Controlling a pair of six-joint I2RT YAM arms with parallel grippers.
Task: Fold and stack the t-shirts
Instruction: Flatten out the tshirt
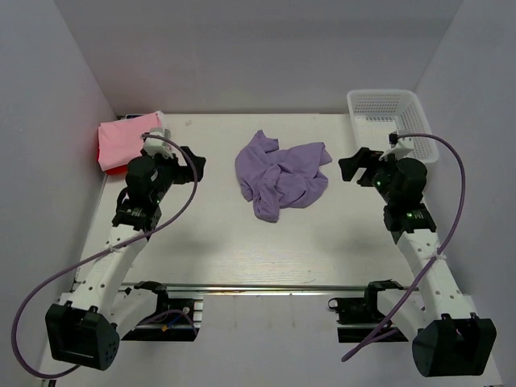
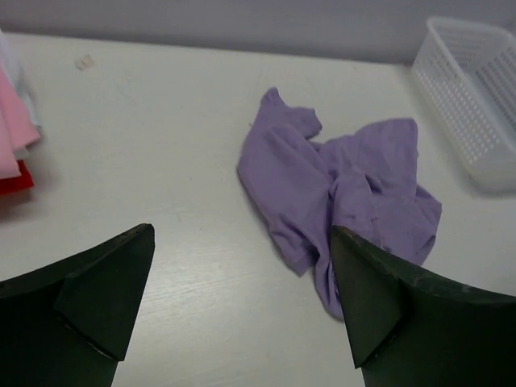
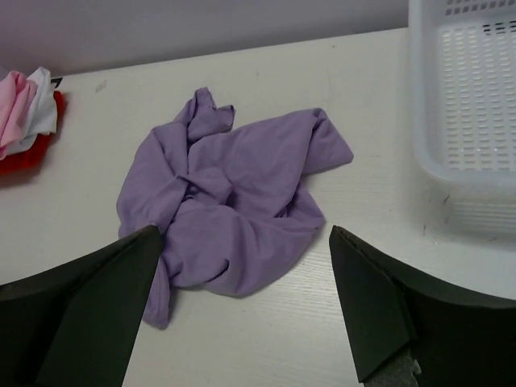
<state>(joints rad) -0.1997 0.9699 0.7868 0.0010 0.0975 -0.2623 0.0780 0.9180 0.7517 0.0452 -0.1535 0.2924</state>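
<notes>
A lavender-purple t-shirt (image 1: 282,179) lies crumpled in the middle of the table; it also shows in the left wrist view (image 2: 339,193) and the right wrist view (image 3: 226,201). A folded light pink t-shirt (image 1: 125,137) lies on a red t-shirt (image 1: 103,157) at the back left, also seen in the left wrist view (image 2: 12,129) and the right wrist view (image 3: 16,109). My left gripper (image 1: 193,165) is open and empty, left of the purple shirt. My right gripper (image 1: 352,167) is open and empty, right of it.
A white plastic mesh basket (image 1: 389,121) stands at the back right corner, behind my right gripper; it shows in the right wrist view (image 3: 468,105) too. Grey walls close the table on three sides.
</notes>
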